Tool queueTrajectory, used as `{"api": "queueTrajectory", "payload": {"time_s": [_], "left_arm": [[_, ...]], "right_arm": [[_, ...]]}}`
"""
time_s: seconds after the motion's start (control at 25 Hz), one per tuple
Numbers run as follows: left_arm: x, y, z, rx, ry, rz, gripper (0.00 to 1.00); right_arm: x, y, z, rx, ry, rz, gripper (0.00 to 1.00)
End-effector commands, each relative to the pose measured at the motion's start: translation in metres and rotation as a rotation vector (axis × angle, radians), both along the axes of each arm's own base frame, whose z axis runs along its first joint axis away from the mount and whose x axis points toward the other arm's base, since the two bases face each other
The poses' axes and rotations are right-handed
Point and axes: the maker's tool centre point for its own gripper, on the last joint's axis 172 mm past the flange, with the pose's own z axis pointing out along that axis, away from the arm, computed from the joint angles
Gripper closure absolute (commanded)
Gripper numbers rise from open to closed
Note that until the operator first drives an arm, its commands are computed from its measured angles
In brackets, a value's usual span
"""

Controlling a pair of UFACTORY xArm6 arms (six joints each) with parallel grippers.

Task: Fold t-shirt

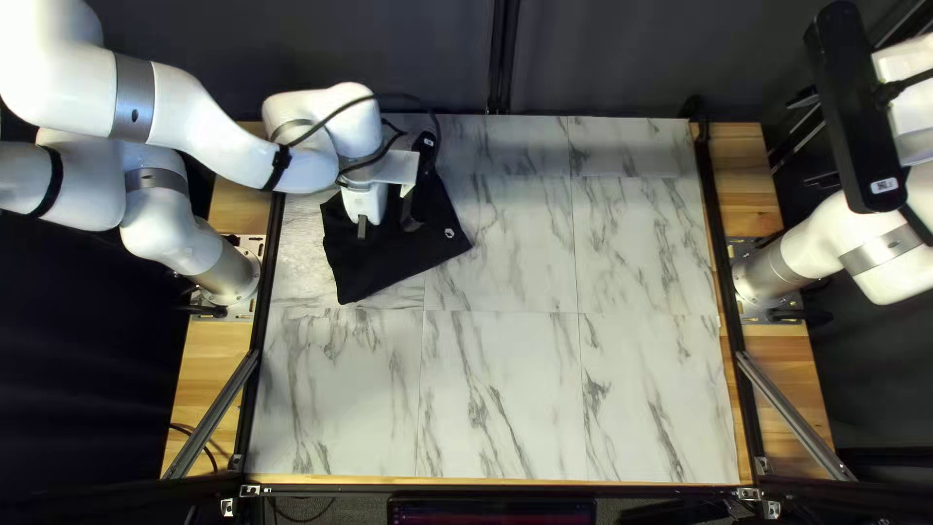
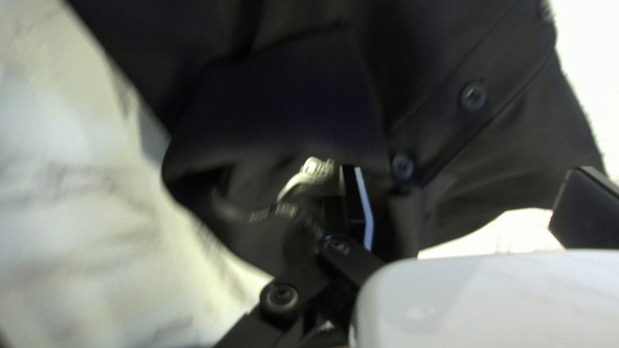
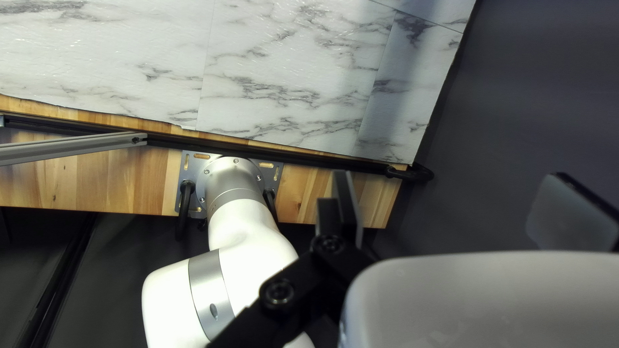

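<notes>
Hovering over the dark shirt (image 1: 394,272) is the left gripper (image 1: 385,226), and its two fingers stand well apart! The left wrist view shows one finger beside a dark fold and the other out past the placket, with dark cloth showing between them; whether either one touches the fabric, I cannot tell.

And the shirt? It lies in the far-left part of the table (image 1: 505,399), near the left edge, with one corner aimed at the near edge and another pointing toward the middle. A small pale mark (image 1: 449,233) sits close to that second corner. Up close we get round buttons (image 2: 474,96) along the placket, plus a pale, blurred strip (image 2: 314,169) right beside the nearer finger. How the layers lie under the gripper is hard to read.

The left arm (image 1: 185,102) reaches in from its base at the table's left edge, a black cable (image 1: 389,95) looping above its wrist. Across to the other side: the right arm (image 1: 894,262) is raised by the right edge, well apart from the shirt. Its gripper, the right gripper (image 3: 458,209), has its fingers wide apart too, with bare air between them! Past it come the table's marbled top, the wooden border (image 3: 116,183) and the arm's own base plate (image 3: 190,167), about midway along the right edge.
</notes>
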Motion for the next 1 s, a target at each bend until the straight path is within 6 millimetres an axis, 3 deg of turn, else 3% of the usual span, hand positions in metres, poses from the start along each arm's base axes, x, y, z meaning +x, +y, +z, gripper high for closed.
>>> {"api": "queueTrajectory", "payload": {"time_s": [0.04, 0.12, 0.28, 0.44, 0.52, 0.68, 0.88, 1.0], "left_arm": [[-0.019, -0.004, -0.001, 0.008, 0.011, 0.043, 0.00], [-0.027, -0.009, 0.001, 0.034, 0.021, 0.074, 0.00], [-0.020, -0.022, -0.006, 0.045, 0.008, 0.080, 0.00], [-0.010, -0.040, 0.016, 0.111, -0.028, 0.096, 0.00], [0.012, -0.058, 0.034, 0.162, -0.055, 0.086, 0.00], [0.053, -0.075, 0.032, 0.283, -0.086, 0.035, 0.00], [0.092, -0.062, 0.020, 0.449, -0.117, -0.052, 0.00], [0.097, -0.043, 0.011, 0.512, -0.123, -0.106, 0.00]], "right_arm": [[0.000, 0.000, 0.000, 0.000, 0.000, 0.000, 0.00], [0.000, 0.000, 0.000, 0.000, 0.000, 0.000, 0.00], [0.000, 0.000, 0.000, 0.000, 0.000, 0.000, 0.00], [0.000, 0.000, 0.000, 0.000, 0.000, 0.000, 0.00], [0.000, 0.000, 0.000, 0.000, 0.000, 0.000, 0.00], [0.000, 0.000, 0.000, 0.000, 0.000, 0.000, 0.00], [0.000, 0.000, 0.000, 0.000, 0.000, 0.000, 0.00], [0.000, 0.000, 0.000, 0.000, 0.000, 0.000, 0.00]]}}
